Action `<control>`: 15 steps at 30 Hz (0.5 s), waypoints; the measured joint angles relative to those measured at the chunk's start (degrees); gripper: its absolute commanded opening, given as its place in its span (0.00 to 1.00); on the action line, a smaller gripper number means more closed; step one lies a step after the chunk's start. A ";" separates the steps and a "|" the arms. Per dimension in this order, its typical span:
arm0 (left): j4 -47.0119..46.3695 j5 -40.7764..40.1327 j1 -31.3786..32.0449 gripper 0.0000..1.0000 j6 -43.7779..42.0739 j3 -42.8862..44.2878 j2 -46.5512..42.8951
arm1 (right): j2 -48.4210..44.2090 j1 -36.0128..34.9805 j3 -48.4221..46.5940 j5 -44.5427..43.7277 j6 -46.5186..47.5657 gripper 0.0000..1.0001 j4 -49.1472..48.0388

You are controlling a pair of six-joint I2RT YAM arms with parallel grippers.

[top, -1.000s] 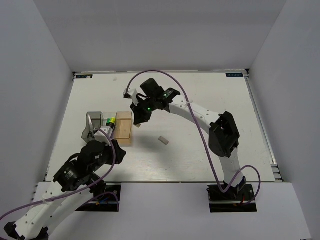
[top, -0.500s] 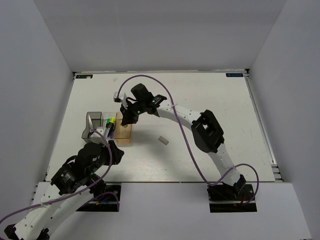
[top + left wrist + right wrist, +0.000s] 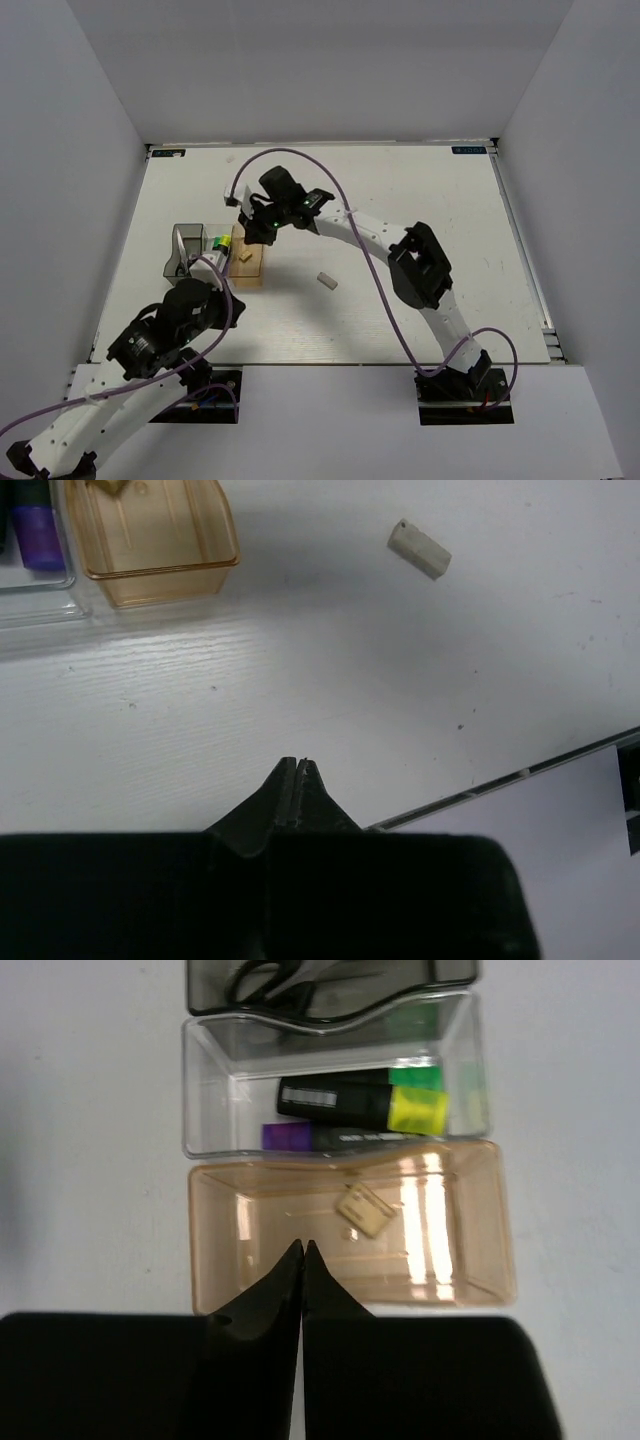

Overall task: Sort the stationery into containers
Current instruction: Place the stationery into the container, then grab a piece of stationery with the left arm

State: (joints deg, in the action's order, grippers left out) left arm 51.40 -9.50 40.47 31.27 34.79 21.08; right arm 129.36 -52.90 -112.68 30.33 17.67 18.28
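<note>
One eraser [image 3: 364,1209] lies skewed in the tan box [image 3: 250,1230] and the highlighters [image 3: 360,1105] lie lengthwise in the clear box [image 3: 210,1110] beside it, near the bench's left edge; sorted by kind, I judge. My right gripper [image 3: 302,1248] hovers above, fingers pressed together, empty. The loose eraser [image 3: 326,281] lies mid-bench, its long axis slanting toward the near right corner.

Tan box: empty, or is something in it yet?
Not empty: one beige eraser lies on the floor of the tan box, seen from the right wrist.

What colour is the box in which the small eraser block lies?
Translucent amber-tan: the box with the eraser block shows best in the right wrist view.
</note>
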 measured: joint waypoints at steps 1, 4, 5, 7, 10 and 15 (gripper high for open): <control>-0.48 0.48 0.00 0.00 -0.04 0.35 1.22 | -1.16 0.07 0.04 -1.90 0.11 0.00 0.83; -2.29 2.62 0.00 0.00 -0.13 2.12 6.43 | -6.01 0.42 0.07 -12.13 0.66 0.00 3.96; -3.06 3.39 0.00 0.00 -0.02 2.82 8.70 | -7.80 0.66 0.04 -17.00 0.76 0.18 5.40; -5.11 4.72 0.09 0.00 1.05 4.42 14.58 | -10.73 1.62 -0.15 -24.65 0.31 0.31 9.42; -7.10 3.89 1.36 0.10 4.48 7.63 25.55 | -14.23 5.44 1.07 -32.89 -1.97 0.56 17.29; -5.46 -2.71 6.54 0.47 14.23 19.41 47.10 | -28.33 18.49 28.39 -36.33 -5.77 0.59 20.85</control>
State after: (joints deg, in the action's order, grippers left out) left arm 45.93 -12.21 47.00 45.50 54.19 68.18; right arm 101.03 -34.41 -84.29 -6.00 11.90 39.13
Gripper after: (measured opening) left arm 0.408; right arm 0.672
